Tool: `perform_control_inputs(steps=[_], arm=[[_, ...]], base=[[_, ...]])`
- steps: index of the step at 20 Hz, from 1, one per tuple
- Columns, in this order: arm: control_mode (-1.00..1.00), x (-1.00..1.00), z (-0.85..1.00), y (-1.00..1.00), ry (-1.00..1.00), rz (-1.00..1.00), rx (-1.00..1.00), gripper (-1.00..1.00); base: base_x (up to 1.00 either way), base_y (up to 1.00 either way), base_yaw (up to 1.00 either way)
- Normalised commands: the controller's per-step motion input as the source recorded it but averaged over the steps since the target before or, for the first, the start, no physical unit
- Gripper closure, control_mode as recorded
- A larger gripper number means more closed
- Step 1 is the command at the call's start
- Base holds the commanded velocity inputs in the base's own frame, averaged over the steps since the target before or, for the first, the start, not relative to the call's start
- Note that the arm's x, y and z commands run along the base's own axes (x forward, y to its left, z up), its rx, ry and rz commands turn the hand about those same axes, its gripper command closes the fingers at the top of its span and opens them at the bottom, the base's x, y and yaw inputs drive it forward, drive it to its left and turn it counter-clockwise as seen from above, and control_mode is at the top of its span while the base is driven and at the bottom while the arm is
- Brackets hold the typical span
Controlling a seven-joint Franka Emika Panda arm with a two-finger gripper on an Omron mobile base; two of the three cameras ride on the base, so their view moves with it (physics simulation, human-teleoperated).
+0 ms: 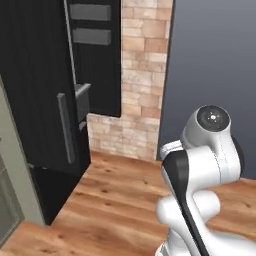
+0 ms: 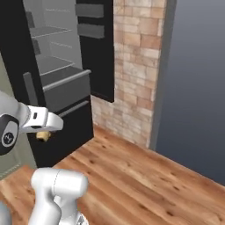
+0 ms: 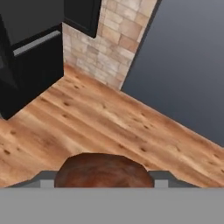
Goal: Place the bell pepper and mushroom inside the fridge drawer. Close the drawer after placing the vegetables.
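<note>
The black fridge (image 1: 45,100) stands open, its grey fridge drawer (image 1: 82,92) pulled out beside the brick wall (image 1: 142,75).

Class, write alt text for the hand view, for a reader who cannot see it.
A brown mushroom sits gripped between the robot's fingers at the bottom of the picture. Beyond it are a wooden floor, a brick wall and the black fridge at upper left.

One mushroom (image 3: 103,170), bottom centre of the hand view. One fridge (image 2: 52,145) with one pulled-out drawer (image 2: 66,90), upper left of the right base view, and two door bins (image 1: 91,22), top of the left base view.
</note>
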Motion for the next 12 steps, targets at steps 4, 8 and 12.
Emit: perform_control_inputs(steps=[4, 8, 12], arm=[[1.00, 0.00, 0.00, 0.00, 0.00, 0.00, 0.00, 1.00], [1.00, 0.00, 0.00, 0.00, 0.00, 0.00, 0.00, 1.00], [1.00, 0.00, 0.00, 0.00, 0.00, 0.00, 0.00, 1.00]], base=[[0.65, -0.77, 0.09], [0.71, -0.44, 0.30], [0.67, -0.15, 0.43]])
